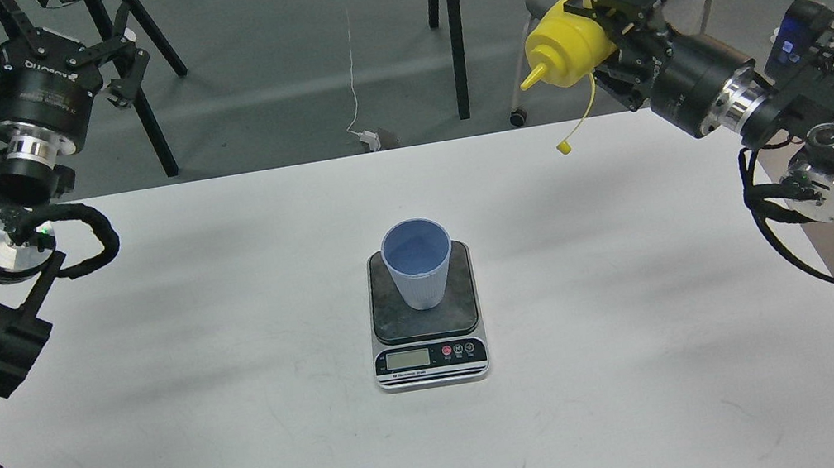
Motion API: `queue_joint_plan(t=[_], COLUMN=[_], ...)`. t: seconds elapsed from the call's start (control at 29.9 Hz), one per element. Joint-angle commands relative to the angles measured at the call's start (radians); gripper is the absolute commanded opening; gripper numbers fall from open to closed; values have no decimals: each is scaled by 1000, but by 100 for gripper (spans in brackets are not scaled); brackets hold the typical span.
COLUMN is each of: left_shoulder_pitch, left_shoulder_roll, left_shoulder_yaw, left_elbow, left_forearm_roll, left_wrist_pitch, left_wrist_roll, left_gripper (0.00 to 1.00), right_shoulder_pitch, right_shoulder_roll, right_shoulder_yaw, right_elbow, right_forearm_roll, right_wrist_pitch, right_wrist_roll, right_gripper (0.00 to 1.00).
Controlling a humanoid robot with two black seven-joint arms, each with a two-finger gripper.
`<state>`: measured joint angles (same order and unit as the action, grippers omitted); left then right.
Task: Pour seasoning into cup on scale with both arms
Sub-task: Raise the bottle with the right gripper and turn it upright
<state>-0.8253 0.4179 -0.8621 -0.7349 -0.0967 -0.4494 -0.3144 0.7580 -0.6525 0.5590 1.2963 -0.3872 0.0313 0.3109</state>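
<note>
Right gripper (614, 27) clamps our seasoning bottle (603, 8), tilted nozzle-left. Our cup (418, 263) sits well down-left of it (left gripper (118, 64) looks open, empty).

Cup (419, 265) sits on the scale (425, 318), mid-desk (247, 428). Bottle (599, 12) hangs tilted in the right hand (614, 27), behind and right of the cup, nozzle pointing left. Left hand (114, 64) far left.

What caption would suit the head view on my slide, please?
Right gripper holds the tilted yellow seasoning bottle, uncapped, far from the blue cup on the scale.
</note>
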Motion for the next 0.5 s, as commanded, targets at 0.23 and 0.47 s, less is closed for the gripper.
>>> queue_joint_plan(t=[0.23, 0.47], left_shoulder_pitch=[2, 2], left_shoulder_roll=[-10, -10], left_shoulder_yaw=[2, 8], left_elbow=[0, 0], left_forearm_roll=[0, 0], left_wrist_pitch=[0, 0], left_wrist_roll=[0, 0], left_gripper=[99, 99], right_shoulder_pitch=[-259, -434], right_shoulder_roll=[4, 53], right_shoulder_yaw=[142, 205], right_elbow=[-2, -2], right_forearm_roll=[450, 655], right_wrist_pitch=[246, 341], right_wrist_roll=[-3, -3], right_gripper=[39, 39])
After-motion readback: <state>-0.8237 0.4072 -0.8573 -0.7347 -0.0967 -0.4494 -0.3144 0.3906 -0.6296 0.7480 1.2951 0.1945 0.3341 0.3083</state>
